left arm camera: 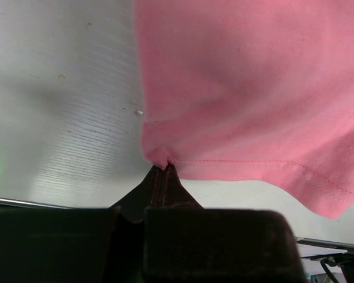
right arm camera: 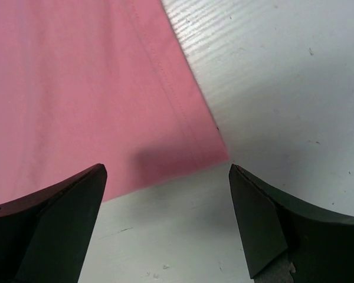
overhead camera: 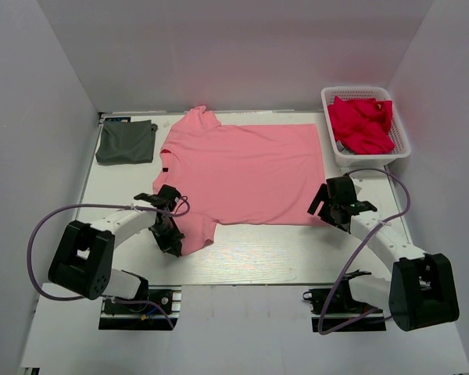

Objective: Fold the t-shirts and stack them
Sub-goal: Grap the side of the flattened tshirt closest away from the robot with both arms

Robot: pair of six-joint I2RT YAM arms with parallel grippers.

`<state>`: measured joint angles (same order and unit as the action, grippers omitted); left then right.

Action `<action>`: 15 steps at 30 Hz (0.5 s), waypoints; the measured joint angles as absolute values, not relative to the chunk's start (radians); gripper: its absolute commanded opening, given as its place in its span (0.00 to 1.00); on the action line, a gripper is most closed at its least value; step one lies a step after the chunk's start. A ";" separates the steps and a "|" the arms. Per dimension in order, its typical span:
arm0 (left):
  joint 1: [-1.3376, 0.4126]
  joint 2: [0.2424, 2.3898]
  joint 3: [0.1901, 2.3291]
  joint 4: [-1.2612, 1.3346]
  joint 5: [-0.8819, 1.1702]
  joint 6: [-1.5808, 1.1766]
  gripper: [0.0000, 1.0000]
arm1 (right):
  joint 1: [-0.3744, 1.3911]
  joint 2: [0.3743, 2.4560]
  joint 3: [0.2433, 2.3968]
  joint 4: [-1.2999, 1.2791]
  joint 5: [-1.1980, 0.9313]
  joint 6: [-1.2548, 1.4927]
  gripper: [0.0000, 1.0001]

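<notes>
The salmon-pink t-shirt (overhead camera: pixel 242 172) lies spread flat on the white table, collar to the left. A dark grey t-shirt (overhead camera: pixel 126 142) sits folded at the back left. My left gripper (overhead camera: pixel 172 226) is shut on the edge of the pink shirt's near sleeve; in the left wrist view the closed fingertips (left arm camera: pixel 163 171) pinch a small bunch of pink cloth (left arm camera: pixel 248 88). My right gripper (overhead camera: pixel 328 207) is open and empty just above the shirt's near right hem corner (right arm camera: pixel 215 154), with its fingers (right arm camera: pixel 76 194) on either side.
A white basket (overhead camera: pixel 401 134) at the back right holds crumpled red cloth (overhead camera: pixel 362 125). White walls enclose the table on three sides. Purple cables loop beside both arms.
</notes>
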<state>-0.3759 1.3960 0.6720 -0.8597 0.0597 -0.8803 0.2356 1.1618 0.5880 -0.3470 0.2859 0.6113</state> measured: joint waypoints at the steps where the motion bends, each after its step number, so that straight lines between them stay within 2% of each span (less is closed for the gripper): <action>1: -0.376 1.395 0.672 -0.860 0.059 -0.878 0.00 | 0.235 1.162 0.584 -0.351 0.287 0.613 0.89; 4: -0.376 1.365 0.665 -0.853 0.025 -0.868 0.00 | 0.229 1.166 0.577 -0.367 0.296 0.624 0.85; 6: -0.375 1.335 0.655 -0.847 0.012 -0.865 0.00 | 0.224 1.174 0.571 -0.368 0.310 0.628 0.78; 10: -0.375 1.283 0.642 -0.848 -0.001 -0.861 0.00 | 0.207 1.206 0.557 -0.365 0.321 0.640 0.70; 13: -0.375 1.271 0.642 -0.854 -0.005 -0.859 0.00 | 0.197 1.246 0.557 -0.356 0.323 0.644 0.57; 15: -0.375 1.269 0.642 -0.859 -0.004 -0.857 0.00 | 0.192 1.257 0.559 -0.343 0.331 0.648 0.57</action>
<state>-0.3748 1.2690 0.6418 -0.8593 -0.0044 -0.8574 0.1917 1.2568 0.5591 -0.3431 0.3309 0.6476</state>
